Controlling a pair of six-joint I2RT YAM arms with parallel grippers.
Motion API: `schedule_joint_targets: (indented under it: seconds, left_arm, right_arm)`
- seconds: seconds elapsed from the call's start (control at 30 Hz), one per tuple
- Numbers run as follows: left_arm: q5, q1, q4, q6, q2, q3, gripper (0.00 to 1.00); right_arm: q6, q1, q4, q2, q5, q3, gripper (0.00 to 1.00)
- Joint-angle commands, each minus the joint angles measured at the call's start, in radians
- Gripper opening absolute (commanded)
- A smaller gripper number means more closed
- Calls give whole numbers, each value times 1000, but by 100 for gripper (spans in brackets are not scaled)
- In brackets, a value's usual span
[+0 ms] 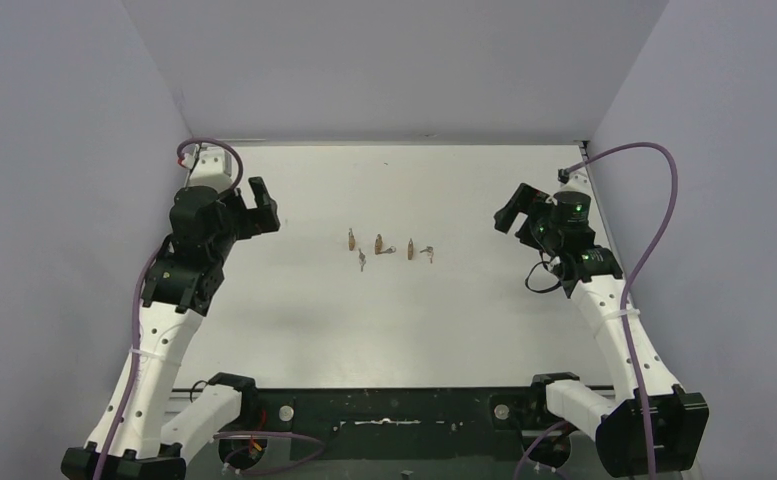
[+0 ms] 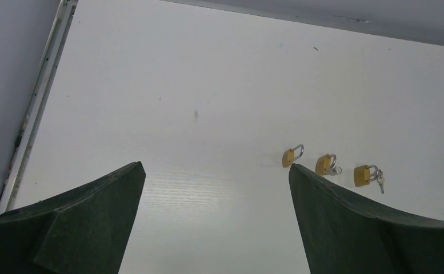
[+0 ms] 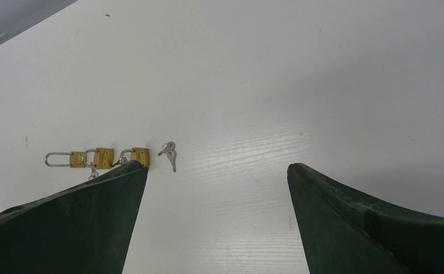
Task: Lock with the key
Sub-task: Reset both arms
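- Three small brass padlocks lay in a short row near the middle of the white worktop (image 1: 294,330), close together but apart.
- The left padlock (image 1: 351,238) showed a long silver shackle; whether it was locked could not be told.
- The middle padlock (image 1: 379,243) sat just beside it, with something small and silver, probably a key, at its edge.
- The right padlock (image 1: 411,248) ended the row.
- A loose bunch of keys (image 3: 170,153) lay flat on the worktop just to the right of the right padlock, not quite touching it in the right wrist view.
- The left end effector (image 2: 215,171) was released, its jaws spread wide with nothing between them. It hung above the worktop's left side, well apart from the padlocks and facing them.
- The right end effector (image 3: 218,168) was also released and spread wide, holding nothing. It hung above the right side, well apart from the keys and facing the row.
- Both arms rose from bases at the near edge, each trailing a purple cable (image 1: 654,200).
- Plain pale walls (image 1: 394,70) closed in the worktop at the back and on both sides.
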Motion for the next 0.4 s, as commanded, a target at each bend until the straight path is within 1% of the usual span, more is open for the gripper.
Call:
schedule_joint_targets:
  seconds: [0.0,0.17,0.37]
  left_arm:
    - [36,8,77,24,-5,-3,97]
    - [41,9,75,28,1,5,97]
    - [48,10,73,25,-7,9,97]
  right_arm:
    - [-26,-2,17,-3,45,39,100]
    - [-49,-2,9,-27,73,30,100]
    - [-83,-2,65,-69,58,-8,100]
